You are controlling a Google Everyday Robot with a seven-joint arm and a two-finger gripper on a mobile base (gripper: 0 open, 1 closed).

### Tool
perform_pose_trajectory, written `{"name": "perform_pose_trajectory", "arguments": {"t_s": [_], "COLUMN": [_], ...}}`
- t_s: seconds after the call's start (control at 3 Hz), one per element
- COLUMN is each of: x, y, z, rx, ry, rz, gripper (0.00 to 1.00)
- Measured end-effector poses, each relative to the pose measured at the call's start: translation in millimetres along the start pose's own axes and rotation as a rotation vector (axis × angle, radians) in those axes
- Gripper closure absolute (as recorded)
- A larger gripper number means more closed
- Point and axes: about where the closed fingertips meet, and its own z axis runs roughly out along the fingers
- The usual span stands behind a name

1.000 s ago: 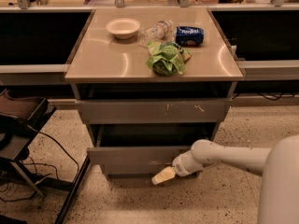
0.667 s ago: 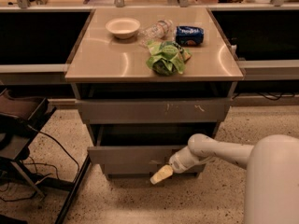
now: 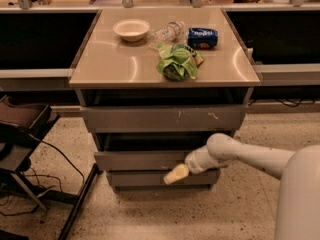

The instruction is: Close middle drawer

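middle drawer [image 3: 135, 160] slightly out, dark gap above; gripper [image 3: 176, 174] at its front's lower edge, grip state unclear

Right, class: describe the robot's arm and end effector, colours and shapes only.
The arm is white and tubular, with a rounded joint and no visible cables or markings. The end effector, at the middle drawer's front, is pale yellow and tapered.
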Motion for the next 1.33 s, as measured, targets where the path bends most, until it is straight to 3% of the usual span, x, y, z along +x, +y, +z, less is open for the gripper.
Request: {"name": "perform_pose_trajectory", "arguments": {"t_s": [0.33, 0.67, 1.33], "x": [2, -37, -44], "y": [1, -17, -23], "z": [0, -58, -74], "rx": [0.000, 0.106, 0.137], "ry": [0.000, -0.126, -0.153], "rz": [0.000, -0.032, -0.033], "gripper": [0.00, 0.00, 0.00]}}
